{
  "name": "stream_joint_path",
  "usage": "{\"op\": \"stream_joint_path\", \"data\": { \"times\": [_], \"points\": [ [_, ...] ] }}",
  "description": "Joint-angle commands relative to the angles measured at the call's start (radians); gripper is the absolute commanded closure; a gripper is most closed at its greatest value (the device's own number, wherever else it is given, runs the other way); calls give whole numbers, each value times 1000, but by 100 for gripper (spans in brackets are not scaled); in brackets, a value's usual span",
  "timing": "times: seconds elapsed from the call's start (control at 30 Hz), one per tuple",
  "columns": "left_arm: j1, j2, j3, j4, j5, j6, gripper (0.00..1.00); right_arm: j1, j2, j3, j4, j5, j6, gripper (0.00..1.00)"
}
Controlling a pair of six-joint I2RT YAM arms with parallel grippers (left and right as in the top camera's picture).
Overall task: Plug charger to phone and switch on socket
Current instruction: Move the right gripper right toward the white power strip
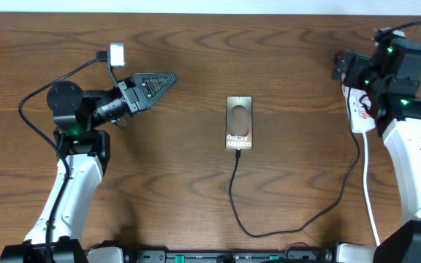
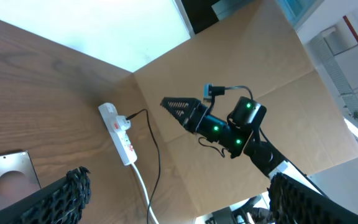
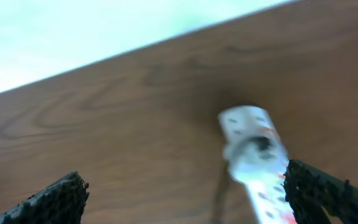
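Note:
The phone (image 1: 239, 123) lies flat mid-table, screen up; its corner shows in the left wrist view (image 2: 5, 182). The black charger cable (image 1: 248, 229) meets the phone's lower edge, loops toward the front and runs right to the socket (image 1: 359, 110), a white power strip at the far right. The socket also shows in the left wrist view (image 2: 119, 134), with the cable (image 2: 156, 157) plugged into it. My left gripper (image 1: 168, 77) is open and empty, left of the phone. My right gripper (image 1: 342, 67) is open, hovering over the socket's round end (image 3: 252, 142), which looks blurred.
The socket's thick white cord (image 1: 368, 183) runs along the right side toward the front edge. A brown cardboard panel (image 2: 241, 62) stands beyond the table's right side.

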Motion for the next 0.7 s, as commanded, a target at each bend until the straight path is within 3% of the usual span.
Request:
{"op": "stream_joint_path", "data": {
  "times": [0.0, 0.3, 0.67],
  "points": [
    [3, -2, 11, 5, -5, 7, 7, -33, 11, 17, -39, 84, 0, 1],
    [3, -2, 11, 5, -5, 7, 7, -39, 13, 17, -230, 84, 1, 1],
    [3, -2, 11, 5, -5, 7, 7, -40, 33, 16, -301, 158, 0, 1]
  ]
}}
